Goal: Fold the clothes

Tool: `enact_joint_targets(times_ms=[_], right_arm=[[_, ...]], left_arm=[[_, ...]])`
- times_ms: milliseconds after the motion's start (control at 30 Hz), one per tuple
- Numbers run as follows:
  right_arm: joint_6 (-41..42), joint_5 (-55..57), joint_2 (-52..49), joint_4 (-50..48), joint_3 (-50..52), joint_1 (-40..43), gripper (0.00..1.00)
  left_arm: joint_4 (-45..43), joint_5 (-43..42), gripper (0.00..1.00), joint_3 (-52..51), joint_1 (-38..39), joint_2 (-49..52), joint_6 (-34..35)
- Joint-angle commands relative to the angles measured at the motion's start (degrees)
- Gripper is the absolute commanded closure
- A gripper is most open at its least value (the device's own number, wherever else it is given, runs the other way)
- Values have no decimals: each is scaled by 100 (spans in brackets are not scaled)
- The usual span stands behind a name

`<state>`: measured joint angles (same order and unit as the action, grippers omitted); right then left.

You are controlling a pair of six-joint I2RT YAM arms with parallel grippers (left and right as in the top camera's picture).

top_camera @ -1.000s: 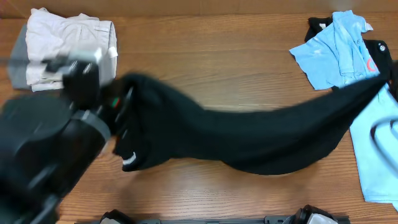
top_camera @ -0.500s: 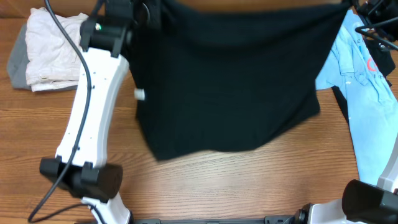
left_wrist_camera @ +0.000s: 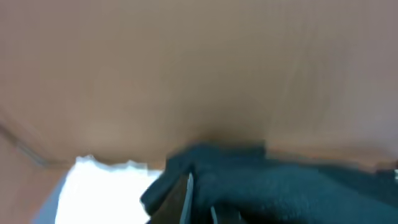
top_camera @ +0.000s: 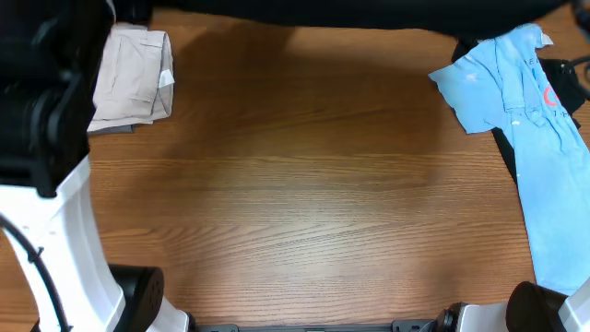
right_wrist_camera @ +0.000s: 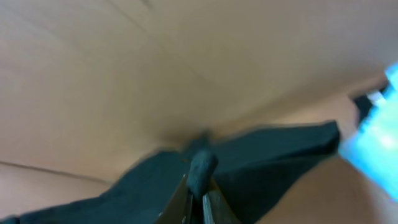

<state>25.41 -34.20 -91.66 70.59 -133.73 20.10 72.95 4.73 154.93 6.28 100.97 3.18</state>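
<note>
The black shirt point(top_camera: 350, 11) hung stretched in a long dark band along the far edge of the worktop point(top_camera: 304, 203). It started just beside the collar end of the light blue polo point(top_camera: 535, 138) and ran well away from it, and only its lower margin showed from overhead. The polo itself lay spread flat with its collar toward the far edge. A strip of dark cloth point(top_camera: 564, 78) stuck out from under it on the side away from the bare wood.

The right hand point(right_wrist_camera: 198, 186) had its fingers pressed together on a bunched fold of the black shirt, lifted off the wood. A blurred patch of the polo's blue showed close by at the edge of that wrist view. The left hand point(left_wrist_camera: 200, 202) was very blurred, but its two fingers stood close together with the black cloth gathered at their tips and trailing off to one side above the wood.

A folded pale garment point(top_camera: 129, 78) sat well apart from the polo, at the opposite end of the far edge. The left arm point(top_camera: 55, 184) rose large and out of focus just beside that pile, far from the polo.
</note>
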Motion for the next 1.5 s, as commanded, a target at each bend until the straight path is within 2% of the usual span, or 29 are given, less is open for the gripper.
enact_joint_targets(times_ms=[0, 133, 300, 500, 667, 900, 1133, 1233, 1367, 1467], right_arm=[[-448, 262, -363, 450, 337, -33, 96], [-688, 267, -584, 785, 1051, -205, 96], [-732, 269, -671, 715, 2157, -424, 96], [-789, 699, -671, 870, 3101, -654, 96], [-787, 1349, -669, 1117, 3381, -841, 96], [-380, 2194, -654, 1228, 3528, -828, 96], [-138, 2472, -553, 1207, 3528, -516, 96], [17, 3005, -553, 1274, 3528, -496, 96], [339, 3703, -553, 1414, 3528, -494, 96], [490, 3759, -553, 1464, 3528, -487, 96]], left_arm=[[756, -181, 90, -339, 11, 505, 422], [1609, -184, 96, -708, 11, 896, 907], [2387, -181, 96, -1137, 11, 1471, 1108], [2387, -737, 96, -2041, 11, 1517, 1163], [2387, -896, 96, -2594, 11, 1484, 1082], [2380, -990, 96, -4207, 173, 1056, 979], [2299, -1325, 96, -4640, 927, 485, 883], [2330, -1425, 93, -4725, 1434, 466, 892], [2284, -933, 91, -5222, 2105, 466, 1423], [2155, -688, 91, -5748, 2361, 466, 1746]])
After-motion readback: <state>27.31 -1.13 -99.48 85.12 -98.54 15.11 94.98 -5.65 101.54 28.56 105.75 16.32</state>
